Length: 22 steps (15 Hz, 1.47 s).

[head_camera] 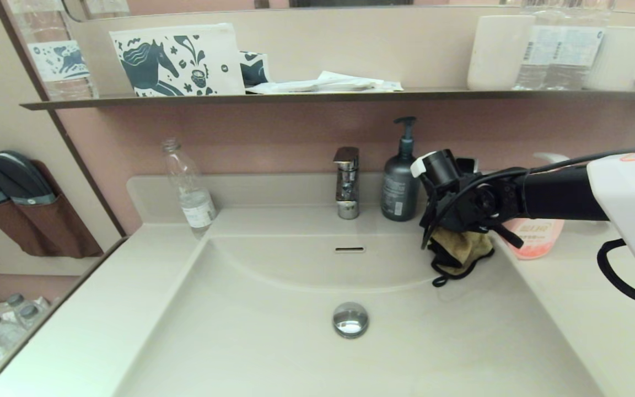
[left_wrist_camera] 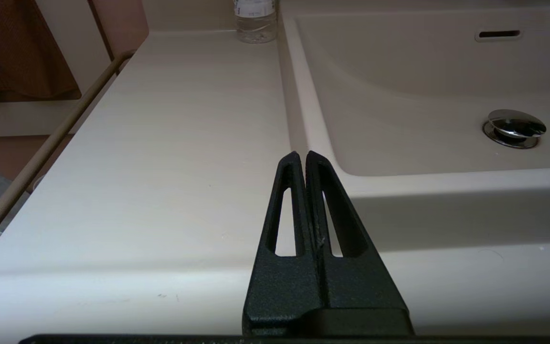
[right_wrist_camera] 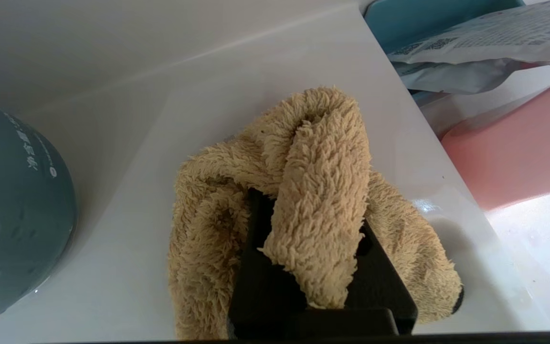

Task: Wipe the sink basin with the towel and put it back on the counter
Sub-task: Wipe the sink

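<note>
The mustard-yellow towel (head_camera: 461, 251) is bunched in my right gripper (head_camera: 455, 231), which is shut on it at the back right corner of the sink basin (head_camera: 273, 336). Its black loop dangles into the basin. In the right wrist view the fluffy towel (right_wrist_camera: 318, 167) wraps over the black fingers (right_wrist_camera: 256, 248), above the white counter (right_wrist_camera: 237, 110) between a dark bottle and a pink one. I cannot tell if the cloth touches the surface. The chrome drain plug (head_camera: 350, 319) and overflow slot (head_camera: 349, 250) are uncovered. My left gripper (left_wrist_camera: 302, 155) is parked shut over the front left counter (left_wrist_camera: 160, 143).
A chrome faucet (head_camera: 346, 182) and a dark grey pump bottle (head_camera: 400, 184) stand behind the basin. The pink soap bottle (head_camera: 535, 240) is just right of the towel. A clear bottle (head_camera: 189, 190) stands at the back left. A dark wall shelf (head_camera: 323, 97) with mugs runs overhead.
</note>
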Motion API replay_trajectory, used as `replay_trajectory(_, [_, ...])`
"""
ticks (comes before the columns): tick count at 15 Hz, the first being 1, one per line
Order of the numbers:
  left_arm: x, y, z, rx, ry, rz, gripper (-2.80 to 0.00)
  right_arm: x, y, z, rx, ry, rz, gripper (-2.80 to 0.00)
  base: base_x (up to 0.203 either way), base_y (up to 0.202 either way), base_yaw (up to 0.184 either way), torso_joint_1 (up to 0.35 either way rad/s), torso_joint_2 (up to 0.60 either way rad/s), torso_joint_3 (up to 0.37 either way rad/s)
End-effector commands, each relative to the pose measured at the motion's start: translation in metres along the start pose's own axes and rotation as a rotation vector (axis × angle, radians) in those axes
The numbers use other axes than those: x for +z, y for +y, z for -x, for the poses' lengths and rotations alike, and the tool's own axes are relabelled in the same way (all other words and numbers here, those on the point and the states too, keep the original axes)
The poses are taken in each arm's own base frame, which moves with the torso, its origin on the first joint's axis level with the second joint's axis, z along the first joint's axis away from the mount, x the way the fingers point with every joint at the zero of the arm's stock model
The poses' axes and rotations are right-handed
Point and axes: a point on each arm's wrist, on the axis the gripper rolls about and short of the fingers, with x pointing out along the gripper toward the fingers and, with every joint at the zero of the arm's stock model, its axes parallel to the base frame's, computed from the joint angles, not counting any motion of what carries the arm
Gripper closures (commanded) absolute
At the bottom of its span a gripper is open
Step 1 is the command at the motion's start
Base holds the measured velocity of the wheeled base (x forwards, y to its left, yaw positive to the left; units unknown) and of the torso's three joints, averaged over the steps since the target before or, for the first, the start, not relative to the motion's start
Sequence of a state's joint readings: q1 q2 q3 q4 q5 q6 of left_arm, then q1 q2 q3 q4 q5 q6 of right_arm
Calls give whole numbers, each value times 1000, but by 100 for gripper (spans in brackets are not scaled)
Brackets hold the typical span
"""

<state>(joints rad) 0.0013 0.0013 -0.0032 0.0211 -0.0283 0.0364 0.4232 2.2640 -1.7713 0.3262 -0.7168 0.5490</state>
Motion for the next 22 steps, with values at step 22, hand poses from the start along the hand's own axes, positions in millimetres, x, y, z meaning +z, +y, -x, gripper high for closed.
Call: replay_trajectory(22, [0,0,0,-1,1,0,0,14,-13,57,-11,89,8,0,0,0,0,0,0,0])
